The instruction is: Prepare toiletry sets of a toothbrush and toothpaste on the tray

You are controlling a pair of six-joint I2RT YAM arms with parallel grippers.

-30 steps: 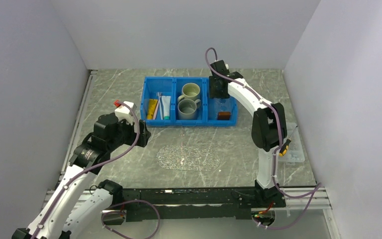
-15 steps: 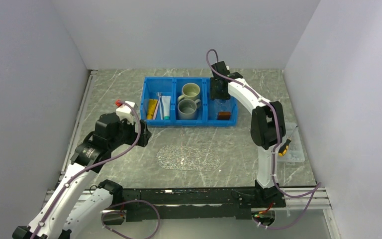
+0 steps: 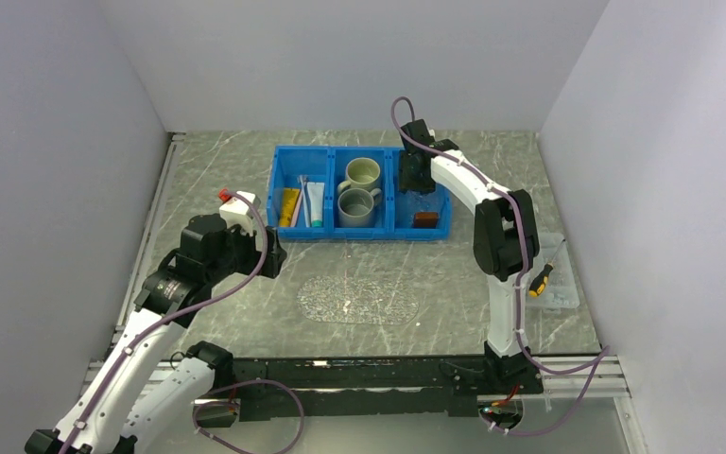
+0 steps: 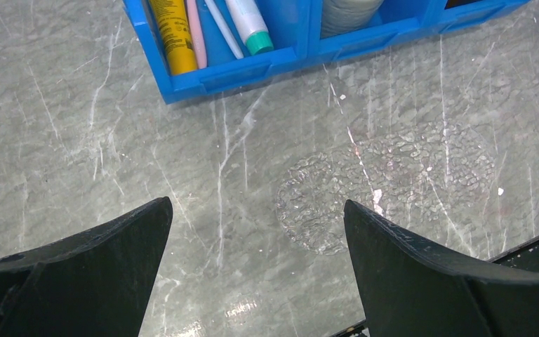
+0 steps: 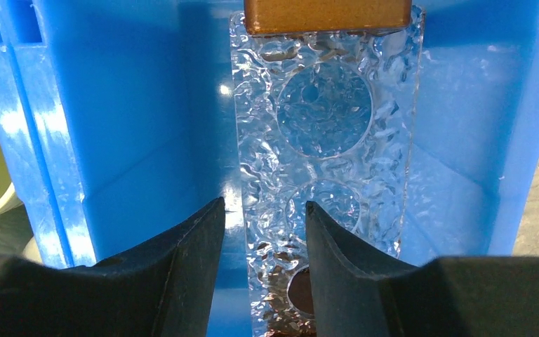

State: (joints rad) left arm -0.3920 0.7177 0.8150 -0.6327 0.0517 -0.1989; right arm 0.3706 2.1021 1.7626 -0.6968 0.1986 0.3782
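— Leftward our right arm's elbow (image 3: 498, 232) has drifted, off the yellow-handled tool (image 3: 540, 280); our left arm (image 3: 194, 274) hasn't budged.
— And our claws?
— Our left gripper (image 4: 254, 205) hangs spread wide near the blue bin (image 4: 253, 67), we judge ready for the toothbrushes (image 4: 196, 35) and toothpaste tubes (image 4: 172, 31) lying in its left compartment; the tray (image 4: 393, 175) waits bare. Our right gripper (image 5: 260, 217) straddles the edge of a clear dimpled dish (image 5: 323, 140) in the right compartment; gripping or not, we cannot tell.

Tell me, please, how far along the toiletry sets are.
Done: nothing yet; the tray lies bare. In hand: nothing held; the right tool hangs part-open in the right compartment of the blue bin over a clear textured piece, the left tool open near the tray. Left: both toothbrushes and both toothpaste tubes, in the bin's left compartment.
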